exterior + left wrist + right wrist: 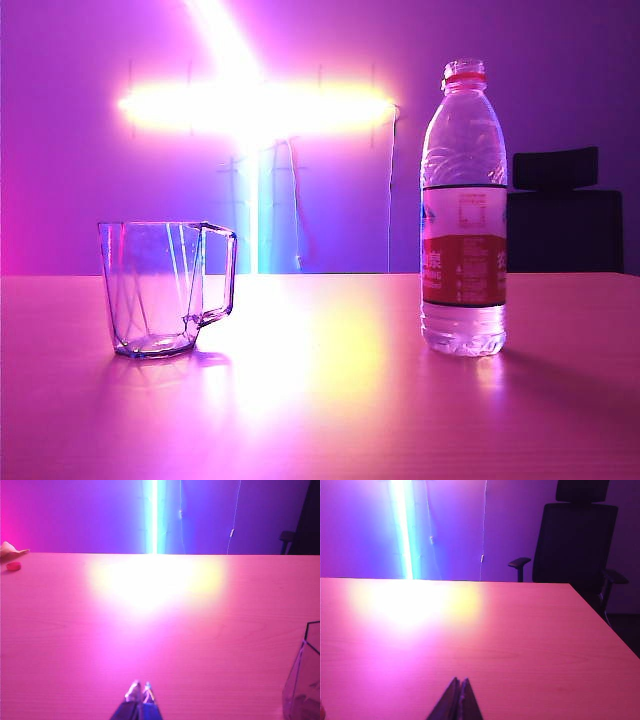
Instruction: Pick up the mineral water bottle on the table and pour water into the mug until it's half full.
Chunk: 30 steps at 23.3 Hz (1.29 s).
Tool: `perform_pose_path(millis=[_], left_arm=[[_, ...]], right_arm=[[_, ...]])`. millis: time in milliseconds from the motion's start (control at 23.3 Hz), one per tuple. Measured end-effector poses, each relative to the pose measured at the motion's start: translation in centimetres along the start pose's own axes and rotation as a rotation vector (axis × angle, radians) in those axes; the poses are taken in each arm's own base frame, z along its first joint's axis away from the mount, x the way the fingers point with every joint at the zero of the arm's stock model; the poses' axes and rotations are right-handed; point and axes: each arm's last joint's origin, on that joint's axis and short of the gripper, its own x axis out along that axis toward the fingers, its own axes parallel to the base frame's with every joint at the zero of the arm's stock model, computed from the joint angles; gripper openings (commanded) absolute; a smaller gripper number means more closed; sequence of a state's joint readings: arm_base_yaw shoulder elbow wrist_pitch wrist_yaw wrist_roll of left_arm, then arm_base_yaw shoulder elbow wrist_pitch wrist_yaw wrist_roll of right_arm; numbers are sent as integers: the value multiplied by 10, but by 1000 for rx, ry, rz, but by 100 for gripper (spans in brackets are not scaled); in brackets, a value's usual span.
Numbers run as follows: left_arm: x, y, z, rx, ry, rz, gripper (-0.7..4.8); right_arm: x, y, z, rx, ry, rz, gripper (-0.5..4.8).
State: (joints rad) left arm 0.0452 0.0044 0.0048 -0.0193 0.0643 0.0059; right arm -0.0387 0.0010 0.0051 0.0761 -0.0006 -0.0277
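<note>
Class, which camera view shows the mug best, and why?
The exterior view: the mug stands whole on the table, handle and empty inside visible. The left wrist view catches only one edge of it; the right wrist view shows none.

From my station, the table point(330, 400) lies bare between the mug point(160, 290) and the bottle point(463, 210), which stand well apart; that gap gives clear passage. The left gripper point(139, 692) and right gripper point(459, 690), both with jaws together, face open tabletop. The mug stands beside the left gripper's path. A chair point(577, 535) stands beyond the far edge.
</note>
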Motion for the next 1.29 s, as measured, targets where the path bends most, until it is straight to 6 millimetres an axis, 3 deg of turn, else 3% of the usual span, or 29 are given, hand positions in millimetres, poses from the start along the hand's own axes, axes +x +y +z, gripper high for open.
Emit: perform_pose_path(millis=[817, 1075, 1290], left_arm=[[0, -3, 0, 1, 0, -29, -2], [-1, -22, -1, 4, 12, -219, -2], [-5, -45, -5, 19, 60, -459, -2]], right_arm=[[0, 0, 0, 1, 0, 1, -8], [0, 2, 0, 31, 0, 53, -8], [0, 3, -1, 201, 14, 93, -5]])
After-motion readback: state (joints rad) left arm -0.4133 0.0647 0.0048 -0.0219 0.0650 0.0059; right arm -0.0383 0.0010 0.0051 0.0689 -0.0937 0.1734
